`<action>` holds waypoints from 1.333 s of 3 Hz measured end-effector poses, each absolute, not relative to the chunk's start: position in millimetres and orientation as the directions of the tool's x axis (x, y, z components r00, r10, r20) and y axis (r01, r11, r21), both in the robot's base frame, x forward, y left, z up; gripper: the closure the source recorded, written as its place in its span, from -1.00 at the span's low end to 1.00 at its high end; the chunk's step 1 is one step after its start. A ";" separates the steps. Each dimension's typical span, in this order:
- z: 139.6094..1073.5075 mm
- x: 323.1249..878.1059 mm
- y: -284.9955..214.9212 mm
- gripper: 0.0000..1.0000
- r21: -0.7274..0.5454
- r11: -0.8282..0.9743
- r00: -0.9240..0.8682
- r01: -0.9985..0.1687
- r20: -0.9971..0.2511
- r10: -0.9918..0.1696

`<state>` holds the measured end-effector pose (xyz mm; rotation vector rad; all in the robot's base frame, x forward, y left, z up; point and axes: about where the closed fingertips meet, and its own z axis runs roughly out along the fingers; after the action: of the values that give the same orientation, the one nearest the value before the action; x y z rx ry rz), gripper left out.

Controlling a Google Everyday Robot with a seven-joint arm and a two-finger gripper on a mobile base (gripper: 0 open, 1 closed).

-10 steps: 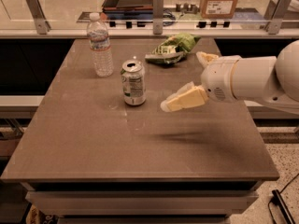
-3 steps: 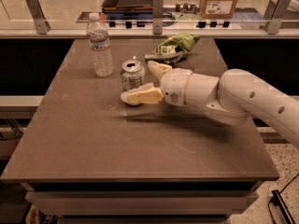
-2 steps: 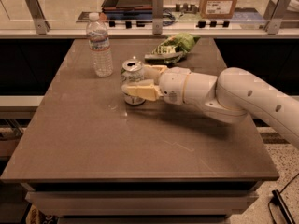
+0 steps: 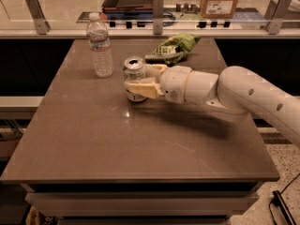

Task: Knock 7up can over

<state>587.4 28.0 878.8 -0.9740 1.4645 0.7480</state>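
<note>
- Starting up close, you've got the brown tabletop (image 4: 140, 149), with the white arm (image 4: 243, 95) reaching in from the right.
- Your hand (image 4: 138, 77) is mid-tabletop with its fingers mostly closed. One cream finger (image 4: 140, 87) lies across the front of the 7up can (image 4: 134, 71) and the other sits behind its right side, so the can is between them, gripped.
- The can stands upright, left of centre, silver top up.
- Water bottle (image 4: 100, 46) is upright just beyond it to the left, not touching.
- Green snack bag (image 4: 178, 46) lies farther back, behind the hand.
- Cardboard box (image 4: 220, 1) is way back on the counter.
</note>
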 end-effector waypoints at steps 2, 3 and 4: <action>885.6 583.1 9.3 1.00 -0.125 0.469 0.013 -0.874 -0.972 -0.234; 886.5 581.8 2.6 1.00 -0.136 0.470 0.000 -0.872 -0.961 -0.278; 886.9 580.1 -6.3 1.00 -0.146 0.470 -0.023 -0.871 -0.942 -0.335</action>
<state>580.1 -6.3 886.9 -1.0718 1.5963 0.5967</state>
